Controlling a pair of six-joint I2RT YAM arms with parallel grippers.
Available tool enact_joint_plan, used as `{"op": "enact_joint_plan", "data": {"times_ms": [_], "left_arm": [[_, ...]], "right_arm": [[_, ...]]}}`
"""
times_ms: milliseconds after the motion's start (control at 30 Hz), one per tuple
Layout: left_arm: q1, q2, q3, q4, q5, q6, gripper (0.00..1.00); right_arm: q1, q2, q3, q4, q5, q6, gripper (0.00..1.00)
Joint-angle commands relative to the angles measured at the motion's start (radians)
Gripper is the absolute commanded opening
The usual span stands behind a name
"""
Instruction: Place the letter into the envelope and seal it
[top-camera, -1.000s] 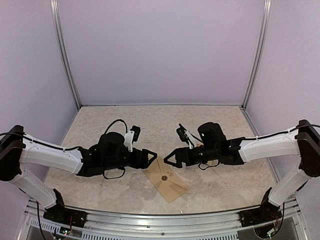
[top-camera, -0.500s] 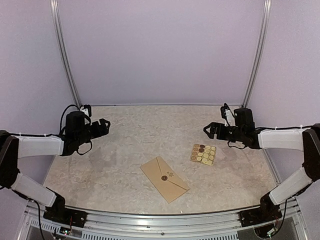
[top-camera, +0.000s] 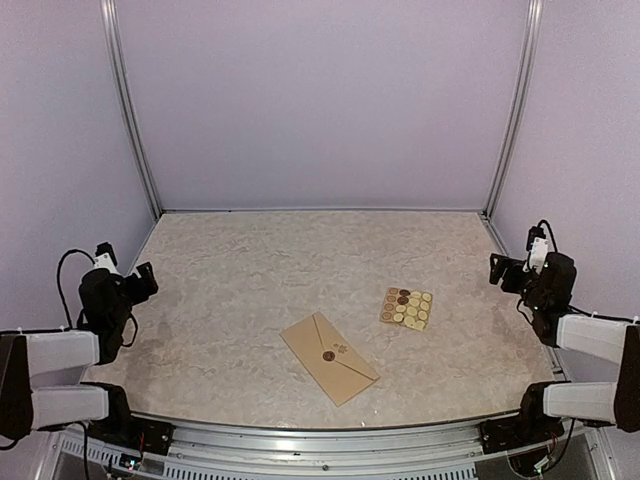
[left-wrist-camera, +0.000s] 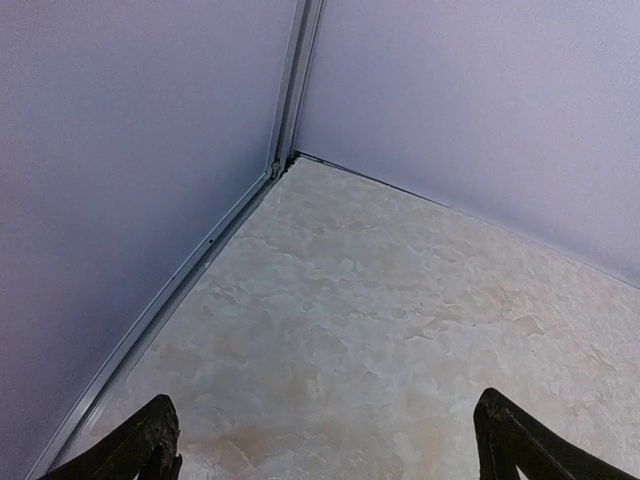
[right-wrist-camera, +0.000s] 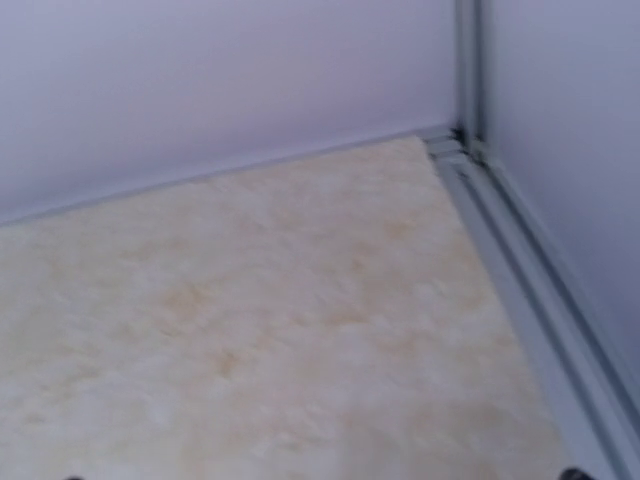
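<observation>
**Status: envelope sealed, both arms at the desk edges**

1. Left tool (top-camera: 143, 278). It hangs over the left edge of the desk (top-camera: 250, 260), well apart from everything on it. In the wrist view its fingers (left-wrist-camera: 150, 445) stand wide apart with only bare desk between them, so the tool is released and carries nothing. This position keeps the arm off the work area.

2. Envelope (top-camera: 330, 357). It lies flat and skewed near the front centre. The pointed flap is folded down, with a round brown seal (top-camera: 327, 354) on its tip. The letter is not visible anywhere. With the flap closed, it is most likely inside.

3. Sticker card (top-camera: 407, 307). It lies flat just right of the envelope without touching it, within reach of either arm. Most of its dots are gold and a few are brown.

4. Right tool (top-camera: 497, 266). It is held at the right edge, mirroring the left. Only slivers of its fingertips show at the bottom corners of the wrist view, far apart, so it reads as released and empty.

Judgement: the task appears complete.
</observation>
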Motion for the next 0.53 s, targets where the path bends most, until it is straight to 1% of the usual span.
{"op": "enact_joint_plan", "data": {"times_ms": [0,500], "left_arm": [[0.007,0.039,0.003,0.134,-0.019,0.051,0.98],[0.005,0.054,-0.009,0.167,-0.007,0.052,0.99]], "right_arm": [[-0.010,-0.006,-0.050,0.169,0.074,-0.056,1.00],[-0.009,0.029,-0.049,0.193,0.069,-0.053,0.99]]}}
